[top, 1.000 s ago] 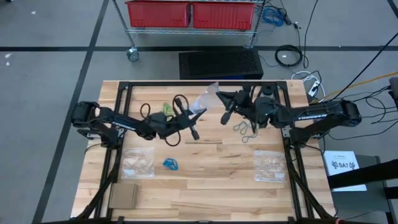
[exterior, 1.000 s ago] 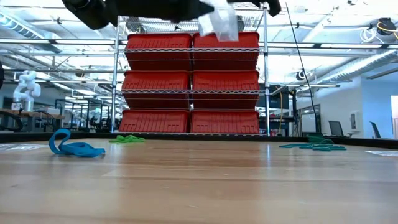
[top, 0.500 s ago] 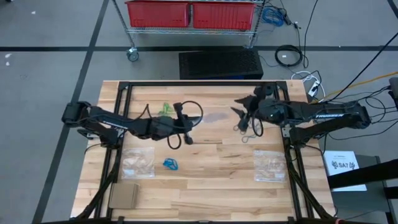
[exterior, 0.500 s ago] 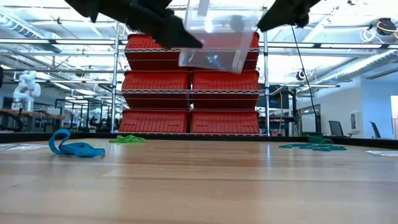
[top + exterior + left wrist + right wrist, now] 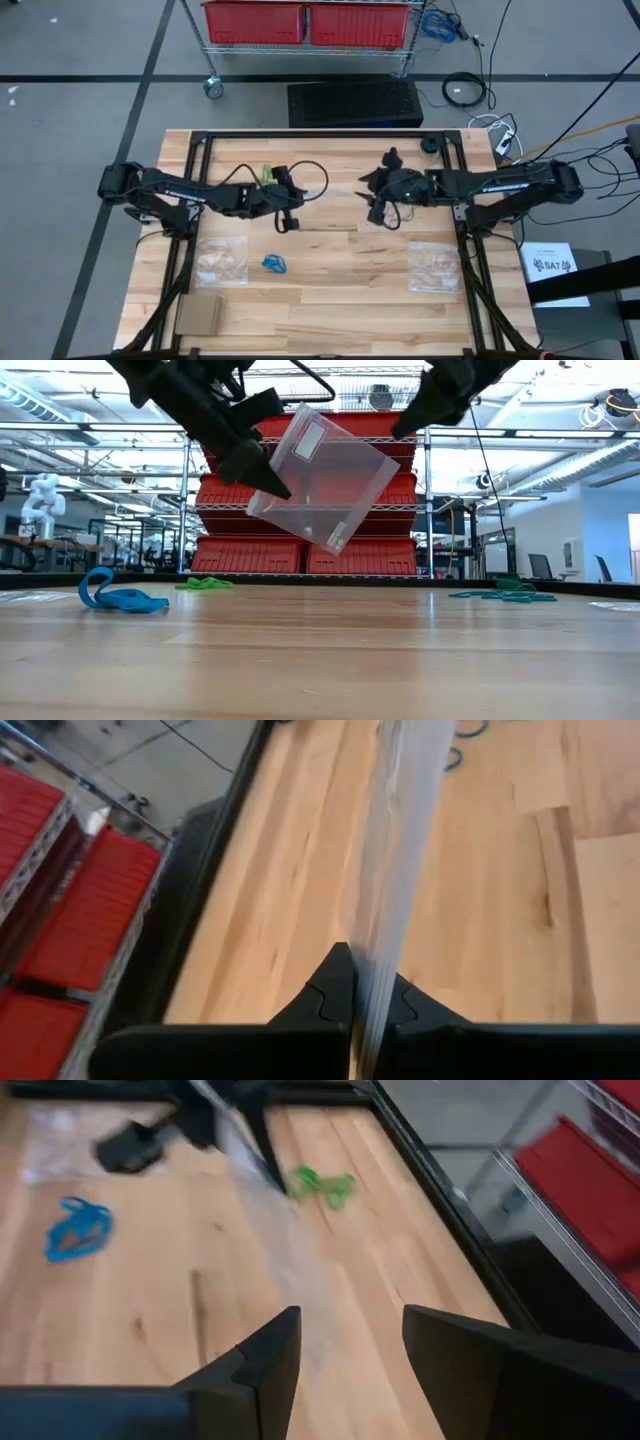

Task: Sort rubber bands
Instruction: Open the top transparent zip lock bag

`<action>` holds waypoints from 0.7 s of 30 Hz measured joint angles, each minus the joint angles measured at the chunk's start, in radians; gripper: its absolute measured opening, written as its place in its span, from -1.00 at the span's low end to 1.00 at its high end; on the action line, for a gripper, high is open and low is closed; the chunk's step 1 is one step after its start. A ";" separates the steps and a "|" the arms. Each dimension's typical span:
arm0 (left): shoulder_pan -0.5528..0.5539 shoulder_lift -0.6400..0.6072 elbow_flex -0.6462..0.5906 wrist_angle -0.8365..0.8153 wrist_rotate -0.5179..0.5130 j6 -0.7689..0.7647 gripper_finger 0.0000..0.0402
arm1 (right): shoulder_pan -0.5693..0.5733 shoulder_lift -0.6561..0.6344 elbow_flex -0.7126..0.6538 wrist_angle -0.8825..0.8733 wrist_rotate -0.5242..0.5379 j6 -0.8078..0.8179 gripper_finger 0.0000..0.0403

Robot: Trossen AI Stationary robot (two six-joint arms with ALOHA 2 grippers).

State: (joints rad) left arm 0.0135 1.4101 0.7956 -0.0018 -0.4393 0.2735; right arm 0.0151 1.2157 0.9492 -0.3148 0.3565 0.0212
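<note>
Three clusters of thin rubber bands lie loose on the light wooden tabletop [image 5: 330,300]. The green rubber bands [image 5: 267,174] sit just beyond the left tool [image 5: 262,482], toward the far edge; the right wrist view shows them too [image 5: 322,1184]. The bright blue rubber bands [image 5: 275,264] lie on the near side of the left tool, apart from it, and appear as a curled loop in the low view [image 5: 118,596]. The grey-teal rubber bands [image 5: 502,594] lie flat on the tabletop below the right tool [image 5: 345,1360]; in the high view that arm covers most of them.

The left tool is closed on one edge of a clear plastic zip bag [image 5: 322,478], which hangs tilted in the air between the two tools, well above the tabletop. The left wrist view shows the bag edge-on [image 5: 395,870], pinched between the dark fingers [image 5: 325,995].

The right tool stands open, its fingers [image 5: 270,1365] spread with a plain gap, not touching the bag. In the low view it is above the bag's far upper corner.

Two further clear plastic bags lie flat on the tabletop, one nearer than the left arm [image 5: 221,260] and one nearer than the right arm [image 5: 434,266]. A brown cardboard piece [image 5: 200,314] lies at the near left corner.
</note>
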 joint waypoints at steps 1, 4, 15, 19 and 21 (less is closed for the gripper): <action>0.004 0.000 0.000 -0.001 0.015 -0.007 -1.00 | 0.000 0.019 0.006 0.026 -0.017 -0.016 -0.17; 0.008 0.000 0.000 -0.001 0.037 -0.007 -1.00 | 0.000 0.091 0.043 0.072 -0.072 -0.052 -0.17; 0.014 0.000 0.000 -0.015 0.046 -0.033 -1.00 | -0.002 0.387 0.382 -0.020 -0.075 -0.112 -0.17; 0.013 0.000 0.000 -0.015 0.045 -0.038 -1.00 | -0.015 0.461 0.484 -0.108 -0.076 -0.107 -0.20; 0.013 0.000 0.000 -0.015 0.045 -0.038 -1.00 | -0.023 0.490 0.508 -0.130 -0.075 -0.099 -0.29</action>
State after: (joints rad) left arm 0.0269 1.4097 0.7956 -0.0166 -0.3938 0.2359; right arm -0.0079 1.7053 1.4568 -0.4453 0.2813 -0.0775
